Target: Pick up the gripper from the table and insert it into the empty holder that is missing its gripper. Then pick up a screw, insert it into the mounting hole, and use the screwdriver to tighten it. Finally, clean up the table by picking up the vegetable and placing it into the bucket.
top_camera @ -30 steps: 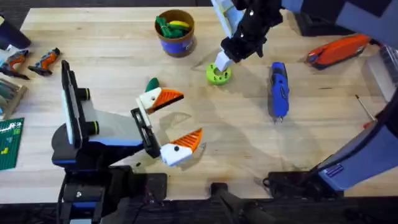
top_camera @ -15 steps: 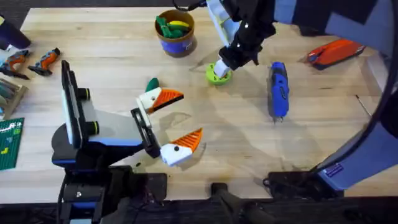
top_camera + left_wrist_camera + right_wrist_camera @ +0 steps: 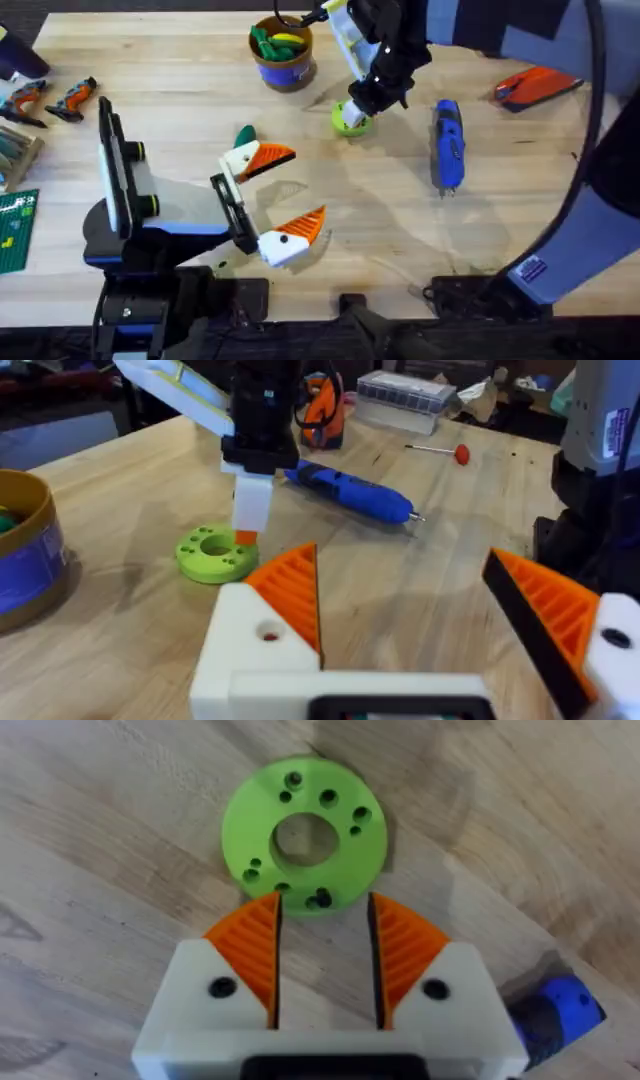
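Our right arm reaches far across the table, its gripper [image 3: 352, 108] pointing straight down — orange pads [image 3: 258, 952] parted a little. Our left gripper [image 3: 285, 195] lies low and level near its base — fingers spread wide.

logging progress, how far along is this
Done: both white holders on the left claw carry orange tips. In hand: the open right claw hovers at the lime disc, nothing gripped. Left: screwdriver on the table, vegetable outside the bucket.
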{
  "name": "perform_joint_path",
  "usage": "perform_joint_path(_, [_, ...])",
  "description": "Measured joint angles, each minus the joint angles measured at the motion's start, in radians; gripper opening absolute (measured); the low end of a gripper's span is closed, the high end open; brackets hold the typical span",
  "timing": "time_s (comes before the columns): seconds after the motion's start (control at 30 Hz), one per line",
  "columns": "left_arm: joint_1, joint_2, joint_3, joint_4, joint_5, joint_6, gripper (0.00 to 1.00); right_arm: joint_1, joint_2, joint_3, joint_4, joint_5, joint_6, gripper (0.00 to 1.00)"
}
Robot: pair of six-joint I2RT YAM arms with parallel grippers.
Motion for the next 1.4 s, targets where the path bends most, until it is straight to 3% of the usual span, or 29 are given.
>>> perform_joint_path(0.63, [0.0,0.0,0.0,0.0,0.0,0.0,0.985,0.0,0.026,0.0,0.018,0.0,0.0,0.307])
perform_joint_path(1.23, [0.0,0.0,0.0,0.0,0.0,0.0,0.986,0.002,0.029,0.0,0.022,0.001,0.0,0.018])
perform_joint_path(1.4, [0.0,0.0,0.0,0.0,0.0,0.0,0.986,0.002,0.029,0.0,0.021,0.001,0.0,0.007])
